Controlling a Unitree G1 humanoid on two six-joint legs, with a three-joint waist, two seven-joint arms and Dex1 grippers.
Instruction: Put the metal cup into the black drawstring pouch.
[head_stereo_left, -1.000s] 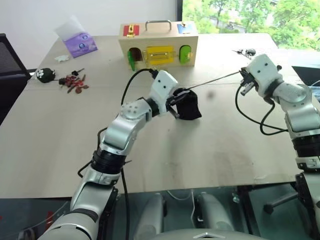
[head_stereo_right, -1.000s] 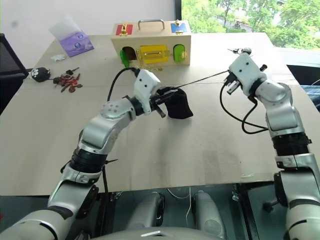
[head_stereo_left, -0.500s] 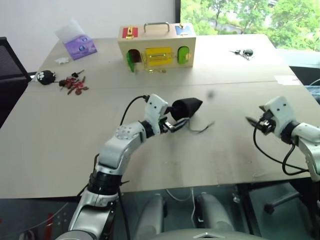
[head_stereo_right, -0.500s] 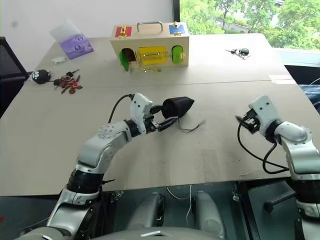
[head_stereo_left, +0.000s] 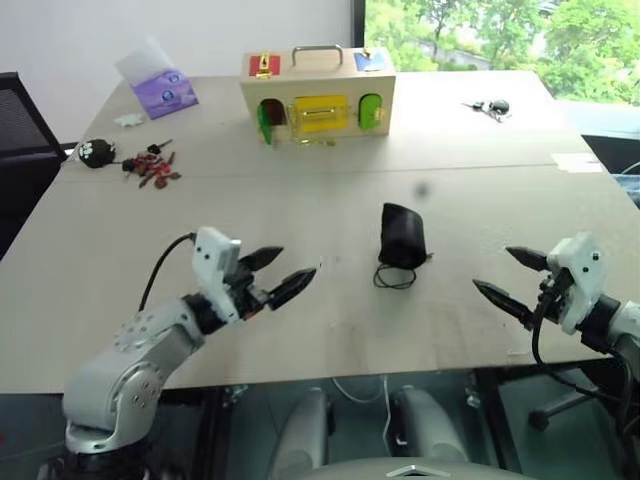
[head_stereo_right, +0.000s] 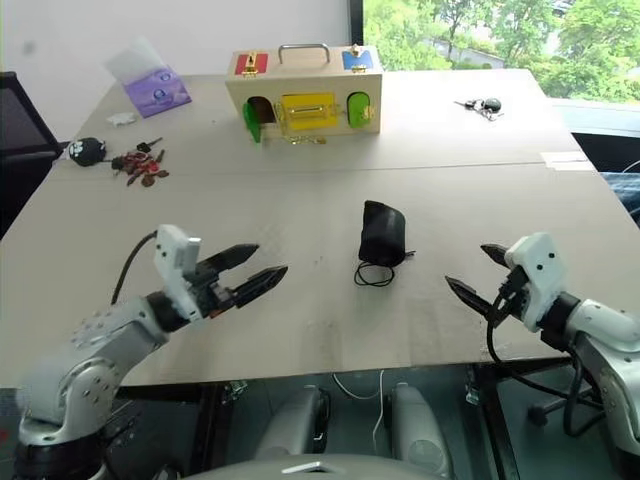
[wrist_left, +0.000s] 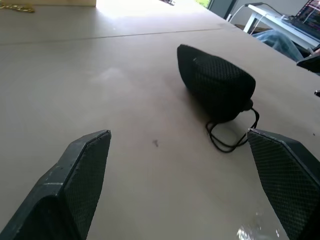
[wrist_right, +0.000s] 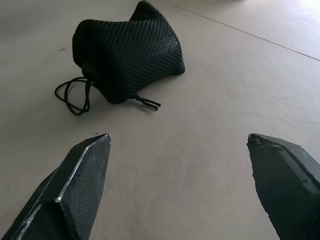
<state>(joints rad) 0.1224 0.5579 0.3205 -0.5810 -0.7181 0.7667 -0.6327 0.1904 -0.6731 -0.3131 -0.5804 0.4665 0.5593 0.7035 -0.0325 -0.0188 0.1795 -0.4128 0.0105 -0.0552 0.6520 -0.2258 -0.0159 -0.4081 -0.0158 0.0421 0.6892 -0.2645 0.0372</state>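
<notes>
Both pincers stand wide open and empty. In the left eye view the left gripper (head_stereo_left: 280, 275) hovers low over the near part of the table (head_stereo_left: 300, 200), its two black fingers spread, touching nothing. A second ago it was clamped on the black drawstring pouch (head_stereo_left: 402, 236) farther out over the table; it has since let go and drawn back toward the robot's left. The right gripper (head_stereo_left: 512, 276), which a second ago was shut and held up at the end of the taut cord, has likewise opened and pulled back to the near right edge.

In the right eye view the pouch lies alone in the middle of the table, between the two grippers and well apart from both, its cord (head_stereo_right: 372, 274) looped loosely at its near end. The metal cup cannot be seen; the bulging, cinched pouch suggests it is inside, so the task looks done.

In the left wrist view the fingers (wrist_left: 75, 182) frame bare table, with the pouch beyond them, untouched.

In the right wrist view the fingers (wrist_right: 80, 185) are equally far apart, the closed mouth of the pouch and the cord lying clear of them.
</notes>
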